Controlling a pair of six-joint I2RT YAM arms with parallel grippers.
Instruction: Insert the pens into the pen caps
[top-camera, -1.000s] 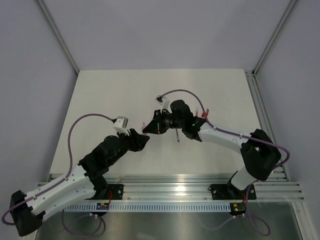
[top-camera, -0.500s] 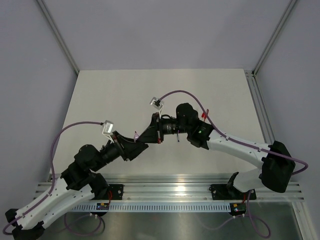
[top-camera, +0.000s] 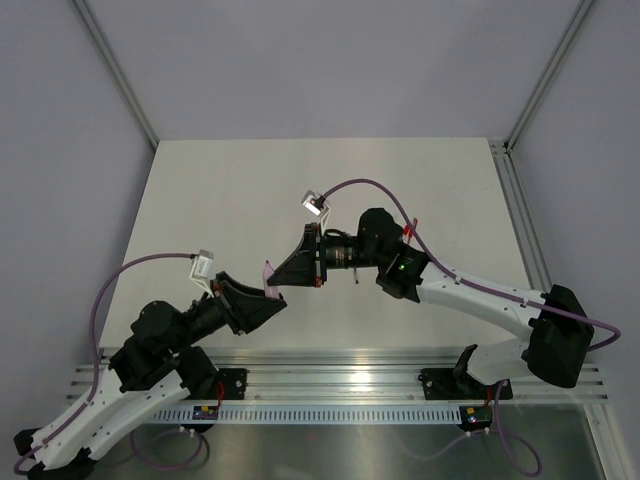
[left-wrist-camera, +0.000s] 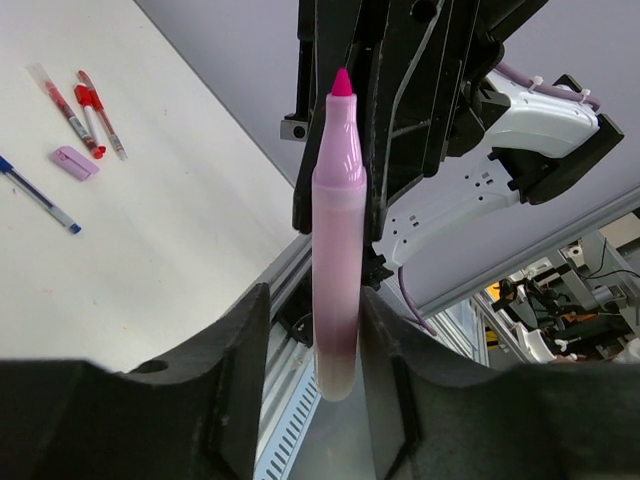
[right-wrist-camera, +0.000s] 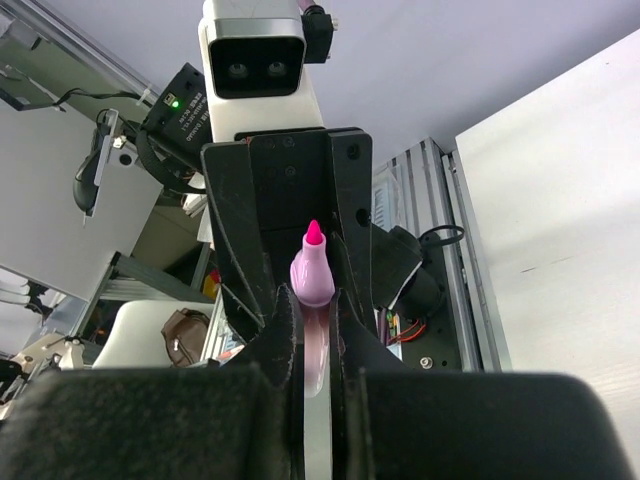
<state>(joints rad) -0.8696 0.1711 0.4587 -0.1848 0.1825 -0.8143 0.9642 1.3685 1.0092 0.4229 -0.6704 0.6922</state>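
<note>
Top external view, from the left: over the last second the left arm has raised the left gripper (top-camera: 268, 296) higher above the table (top-camera: 230, 190). The pink pen (top-camera: 267, 269) has travelled with it and now stands in the air at that gripper's tip, magenta point up. In the left wrist view the left fingers (left-wrist-camera: 240, 380) are still closing about the pen's tail end, and a gap shows on one side. The right gripper (top-camera: 283, 277) has followed the move, and its fingers flank the pen's barrel. They press on it. This reads as a hand-to-hand regrip, so capping has likely not begun. Farther right, past the right gripper, a pale pink cap (left-wrist-camera: 75, 162) lies on the table beside two red pens (left-wrist-camera: 88, 105) and a blue pen (left-wrist-camera: 40, 195), well apart from the raised pen. Pen and cap still have to be brought together.
</note>
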